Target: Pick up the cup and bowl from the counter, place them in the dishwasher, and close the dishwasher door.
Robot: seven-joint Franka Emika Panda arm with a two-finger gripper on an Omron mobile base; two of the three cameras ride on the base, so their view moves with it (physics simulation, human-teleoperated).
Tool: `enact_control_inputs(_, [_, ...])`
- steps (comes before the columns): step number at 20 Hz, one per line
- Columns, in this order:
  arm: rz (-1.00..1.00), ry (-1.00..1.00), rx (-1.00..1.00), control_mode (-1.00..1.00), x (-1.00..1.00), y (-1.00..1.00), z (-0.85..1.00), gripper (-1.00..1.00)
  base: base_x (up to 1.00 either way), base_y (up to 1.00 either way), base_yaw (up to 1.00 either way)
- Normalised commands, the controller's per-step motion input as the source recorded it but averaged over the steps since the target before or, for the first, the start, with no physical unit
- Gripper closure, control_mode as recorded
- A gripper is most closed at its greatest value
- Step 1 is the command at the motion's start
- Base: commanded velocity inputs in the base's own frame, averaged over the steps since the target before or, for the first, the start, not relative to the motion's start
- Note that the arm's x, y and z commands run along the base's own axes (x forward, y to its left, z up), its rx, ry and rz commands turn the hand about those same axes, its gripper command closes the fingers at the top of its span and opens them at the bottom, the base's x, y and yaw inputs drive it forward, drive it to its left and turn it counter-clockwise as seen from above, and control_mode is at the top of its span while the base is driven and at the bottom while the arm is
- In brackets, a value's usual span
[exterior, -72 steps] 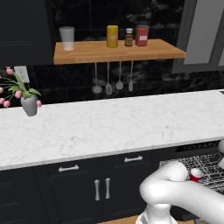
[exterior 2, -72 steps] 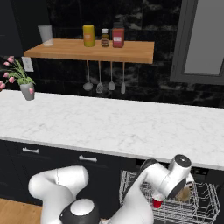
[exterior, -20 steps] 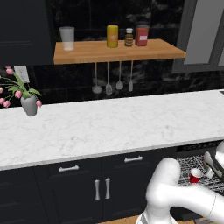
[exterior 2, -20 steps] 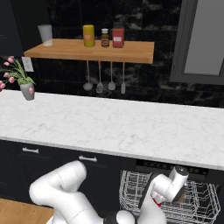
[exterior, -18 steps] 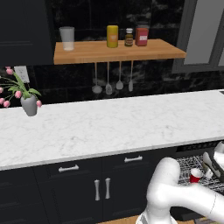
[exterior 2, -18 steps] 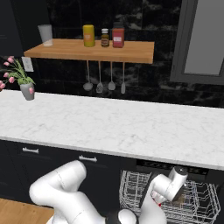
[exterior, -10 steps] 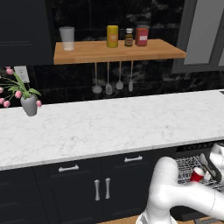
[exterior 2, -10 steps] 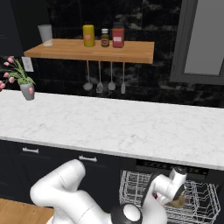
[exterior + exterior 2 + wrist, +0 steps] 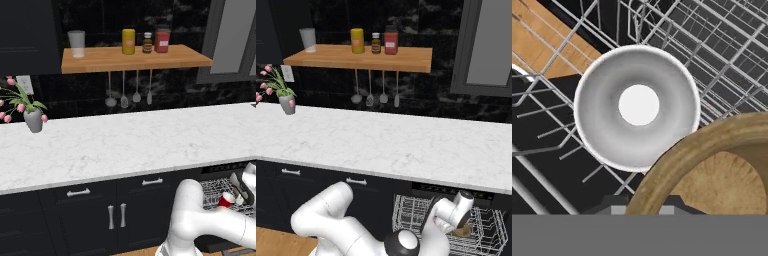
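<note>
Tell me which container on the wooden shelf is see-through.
The frosted tumbler at the shelf's left end. The yellow canister, small brown bottle and red canister beside it are all opaque.

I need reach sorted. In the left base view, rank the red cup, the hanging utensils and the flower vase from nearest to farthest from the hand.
1. Red cup, right at the hand, over the rack.
2. Hanging utensils, under the shelf, up and left.
3. Flower vase, far left on the counter.

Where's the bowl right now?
The bowl is in the dishwasher's wire rack, low in the hand view, right beside the cup. In the right base view it peeks out tan just under the hand.
</note>
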Motion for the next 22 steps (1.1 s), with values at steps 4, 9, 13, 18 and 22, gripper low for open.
enact_control_inputs(4, [0.00, -0.05, 0.04, -1.00, 0.00, -0.03, 0.01, 1.00, 0.00, 0.00, 0.00])
enact_control_inputs(9, [-0.01, -0.02, 0.04, -1.00, 0.30, -0.24, 0.00, 1.00, 0.00, 0.00, 0.00])
enact_control_inputs(13, [-0.01, 0.00, 0.04, -1.00, 0.48, -0.37, -0.09, 1.00, 0.00, 0.00, 0.00])
enact_control_inputs(18, [0.00, 0.00, 0.03, -1.00, 0.15, -0.23, -0.45, 1.00, 0.00, 0.00, 0.00])
enact_control_inputs(22, [0.00, 0.00, 0.03, -1.00, 0.06, 0.00, -0.71, 1.00, 0.00, 0.00, 0.00])
